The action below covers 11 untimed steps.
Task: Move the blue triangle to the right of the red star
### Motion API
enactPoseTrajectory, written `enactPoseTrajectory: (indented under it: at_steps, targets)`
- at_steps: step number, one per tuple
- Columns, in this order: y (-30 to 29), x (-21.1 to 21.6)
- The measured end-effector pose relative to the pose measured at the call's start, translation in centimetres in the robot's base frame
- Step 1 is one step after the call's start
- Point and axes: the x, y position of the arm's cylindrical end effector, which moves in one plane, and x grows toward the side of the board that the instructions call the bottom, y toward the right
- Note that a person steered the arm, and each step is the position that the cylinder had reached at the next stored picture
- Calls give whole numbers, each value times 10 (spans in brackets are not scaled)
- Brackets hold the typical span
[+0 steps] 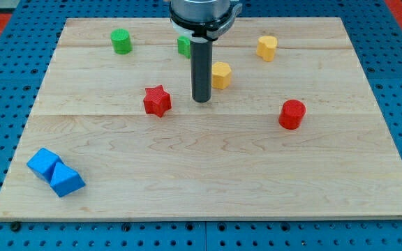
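My tip (201,100) sits mid-board, just right of the red star (157,100), not touching it; no pincer on this rig, just a bare rod. Yellow hexagon-ish block (221,74) is just right of the rod. Blue triangle (66,180) lies at near-left corner of the wooden board (208,174), touching a blue cube (44,163), well apart from tip. Green cylinder (121,41) far left, another green block (183,46) partly hidden behind rod, yellow block (266,47) far right, red cylinder (292,113) right.

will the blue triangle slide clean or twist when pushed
The blue triangle looks flat-based, so it probably slides rather than rolls. Its angled sides may make it twist off my tip. It touches the blue cube, which may drag along.
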Motion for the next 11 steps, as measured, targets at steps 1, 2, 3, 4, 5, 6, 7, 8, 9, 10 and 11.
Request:
enactPoseTrajectory:
  at_steps: [1,2,3,4,5,6,7,8,9,10,11]
  targets:
    - [0,0]
    - [-3,1]
    - [-22,11]
    - [-51,46]
    - [-75,94]
    - [-73,188]
    - [-112,211]
    - [-190,186]
    - [-229,196]
    - [-246,197]
    - [-230,162]
